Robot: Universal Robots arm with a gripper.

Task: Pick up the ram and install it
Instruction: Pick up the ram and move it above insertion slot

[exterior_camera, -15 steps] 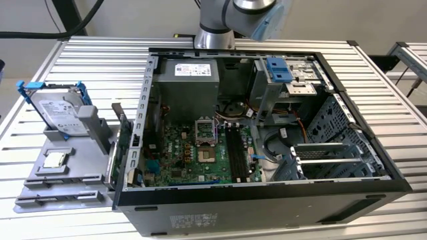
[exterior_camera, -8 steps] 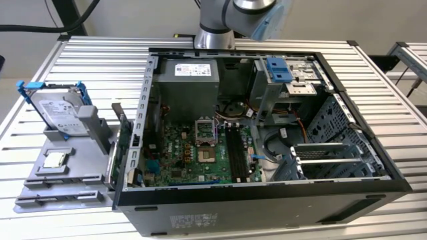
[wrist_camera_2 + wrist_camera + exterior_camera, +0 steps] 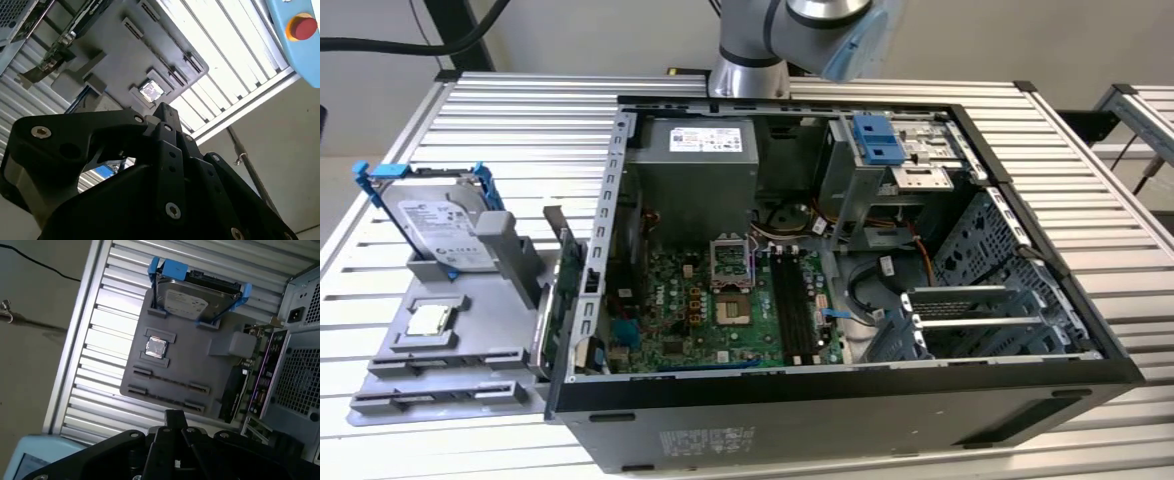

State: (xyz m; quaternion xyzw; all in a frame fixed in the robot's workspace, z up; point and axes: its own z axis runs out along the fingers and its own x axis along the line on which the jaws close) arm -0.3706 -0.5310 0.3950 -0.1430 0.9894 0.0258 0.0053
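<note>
- First wrist view: the ram (image 3: 232, 395) is a dark narrow stick standing on its long edge in a slot of the grey tray (image 3: 195, 365), at the tray's end away from the hard drive.
- Exterior view: the same dark stick (image 3: 567, 285) stands at the front of the tray, apart from the arm (image 3: 761, 40).
- The gripper (image 3: 174, 415) hangs well above the tray; in both wrist views its jaws look drawn together with nothing between them (image 3: 165, 111).
- Also on the tray: a hard drive (image 3: 197, 297) in a blue frame, propped at one end, and a small square silver processor chip (image 3: 155, 347) in a recess, apart from the ram.
- Inside the case, the motherboard (image 3: 707, 310) lies flat; its long black memory slots (image 3: 790, 295) run side by side. No slot is occupied.
- Case and tray rest on a ribbed metal table (image 3: 520, 110).
- The arm stands at the table's far edge in the exterior view, behind the case.
</note>
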